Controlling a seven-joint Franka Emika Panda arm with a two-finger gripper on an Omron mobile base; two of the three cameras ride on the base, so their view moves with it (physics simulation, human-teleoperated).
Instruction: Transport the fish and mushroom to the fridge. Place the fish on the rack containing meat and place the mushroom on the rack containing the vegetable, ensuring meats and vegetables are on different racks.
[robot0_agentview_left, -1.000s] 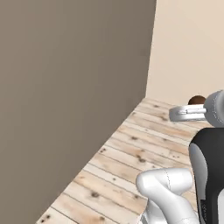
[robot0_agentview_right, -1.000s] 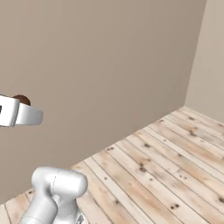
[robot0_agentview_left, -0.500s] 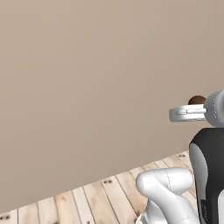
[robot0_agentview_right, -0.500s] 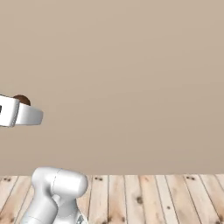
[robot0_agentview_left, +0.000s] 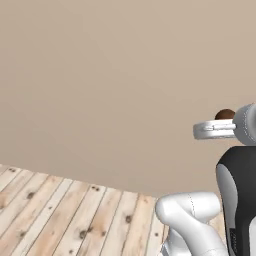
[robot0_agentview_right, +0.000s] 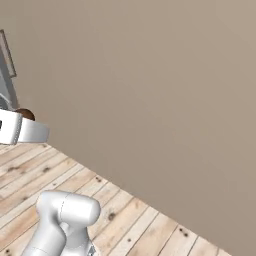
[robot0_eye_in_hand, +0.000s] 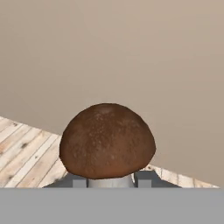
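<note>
Left base view: the mushroom (robot0_agentview_left: 224, 114) peeks brown above the raised wrist at far right, before a bare beige wall (robot0_agentview_left: 110, 85); carrying goes best level and steady while the base drives.

Right base view: its cap (robot0_agentview_right: 25, 114) shows at far left, over plank floor (robot0_agentview_right: 125, 215).

Hand view: the tool (robot0_eye_in_hand: 110, 178) is clamped on the mushroom's pale stem, cap (robot0_eye_in_hand: 107, 140) up, long axis roughly upright.
</note>
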